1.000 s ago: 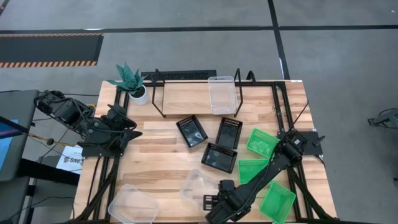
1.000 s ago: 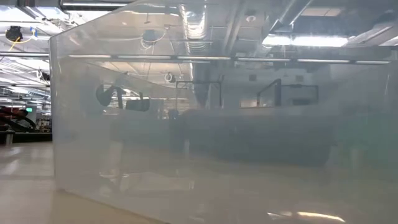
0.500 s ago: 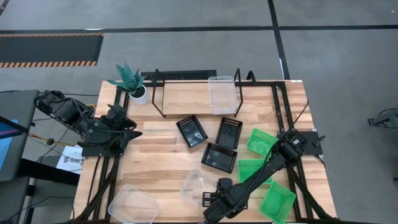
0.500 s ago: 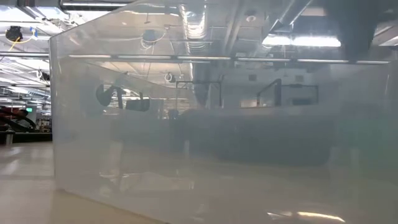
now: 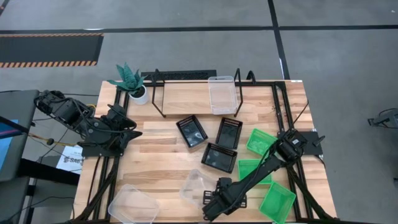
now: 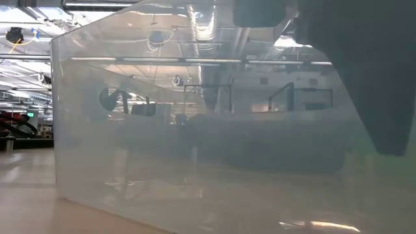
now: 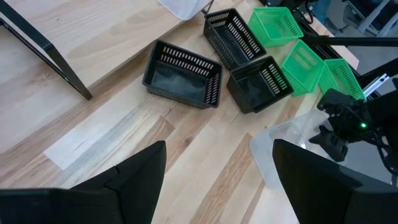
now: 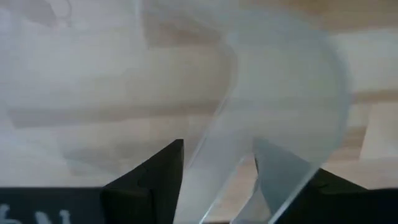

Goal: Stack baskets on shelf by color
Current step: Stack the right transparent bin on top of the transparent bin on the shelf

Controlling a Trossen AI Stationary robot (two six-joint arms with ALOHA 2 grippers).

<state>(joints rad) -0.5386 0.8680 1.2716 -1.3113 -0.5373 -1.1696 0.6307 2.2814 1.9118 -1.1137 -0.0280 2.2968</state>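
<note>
My right gripper [image 5: 214, 200] points down at the near edge, open. In the right wrist view its two fingers [image 8: 152, 183] stand on either side of the rim wall [image 8: 221, 134] of a clear basket [image 5: 196, 185] lying on the table; whether they touch it, I cannot tell. That basket fills the low view [image 6: 195, 130]. Another clear basket [image 5: 222, 93] sits on the shelf [image 5: 186, 96], and one more [image 5: 132, 204] lies near left. Three black baskets [image 5: 219, 157] and three green ones [image 5: 252, 169] lie mid-table and right. My left gripper [image 7: 217, 186] waits open at the left edge.
A white plant pot [image 5: 138, 92] stands by the shelf's left end. A bare stretch of tabletop [image 5: 155, 155] lies between the left arm and the black baskets. The green basket [image 5: 278, 202] at the near right lies close to my right arm.
My right gripper has come down onto the clear basket at the near edge and shifted a little toward the table's left. In the low view its dark shape has dropped into sight from above behind the clear wall.
</note>
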